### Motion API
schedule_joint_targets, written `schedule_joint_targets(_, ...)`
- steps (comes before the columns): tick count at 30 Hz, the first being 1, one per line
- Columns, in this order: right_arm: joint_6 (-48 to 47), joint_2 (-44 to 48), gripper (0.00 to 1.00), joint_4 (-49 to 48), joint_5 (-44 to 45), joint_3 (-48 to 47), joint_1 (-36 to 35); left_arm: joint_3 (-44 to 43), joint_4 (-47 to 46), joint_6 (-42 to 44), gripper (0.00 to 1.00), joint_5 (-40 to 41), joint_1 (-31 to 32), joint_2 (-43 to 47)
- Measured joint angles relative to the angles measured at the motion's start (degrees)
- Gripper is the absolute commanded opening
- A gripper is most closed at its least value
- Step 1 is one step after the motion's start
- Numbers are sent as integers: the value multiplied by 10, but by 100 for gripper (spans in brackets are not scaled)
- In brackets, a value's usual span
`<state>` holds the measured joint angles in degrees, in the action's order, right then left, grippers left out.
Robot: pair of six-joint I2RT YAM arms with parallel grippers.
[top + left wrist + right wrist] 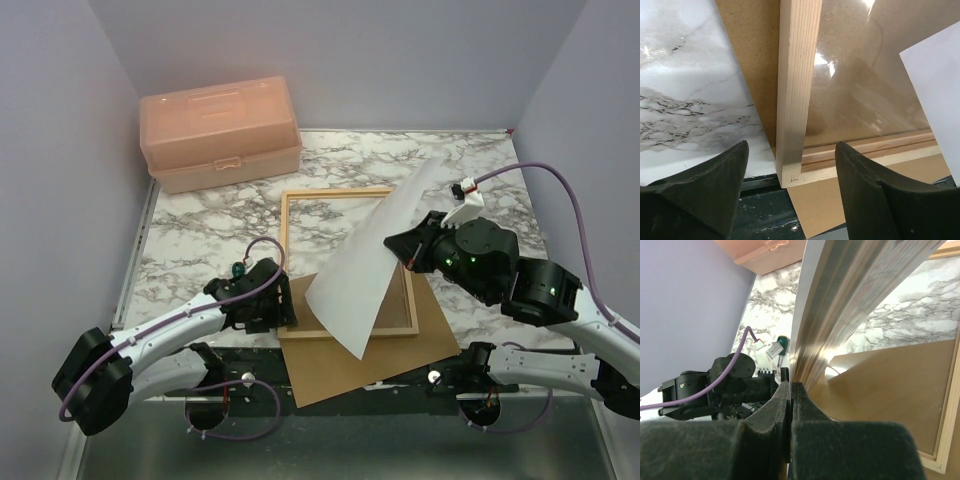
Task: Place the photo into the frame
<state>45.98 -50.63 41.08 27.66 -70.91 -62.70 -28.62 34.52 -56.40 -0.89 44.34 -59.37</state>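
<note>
The frame point(335, 194) of light wood lies flat mid-table, its near part over a brown backing board point(400, 355). The photo point(370, 270) slants across the frame's right half, white back up, its lower corner past the frame's near bar. My right gripper point(402, 246) is shut on the photo's right edge; in the right wrist view the sheet point(840, 300) rises out of the pinched gripper point(791, 385). My left gripper point(283, 305) is open at the frame's near-left corner. In the left wrist view that corner point(790, 170) sits between the spread fingers point(860, 175), untouched.
A peach toolbox point(220, 130) stands at the back left. A reflective glass sheet point(865, 90) lies inside the frame. The table's near metal edge point(765, 210) runs just below the frame corner. Marble tabletop point(200, 230) shows left of the frame.
</note>
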Motion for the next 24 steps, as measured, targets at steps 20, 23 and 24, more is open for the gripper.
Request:
schedule_joint_targets(20, -82, -165, 0, -56, -150, -34, 0, -67, 90, -6, 90, 53, 0, 204)
schedule_joint_targets(23, -94, -192, 0, -71, -176, -56, 0, -67, 96, -8, 90, 71, 0, 227)
schedule_joint_targets(24, -97, -198, 0, -76, -186, -65, 0, -67, 96, -9, 90, 77, 0, 232)
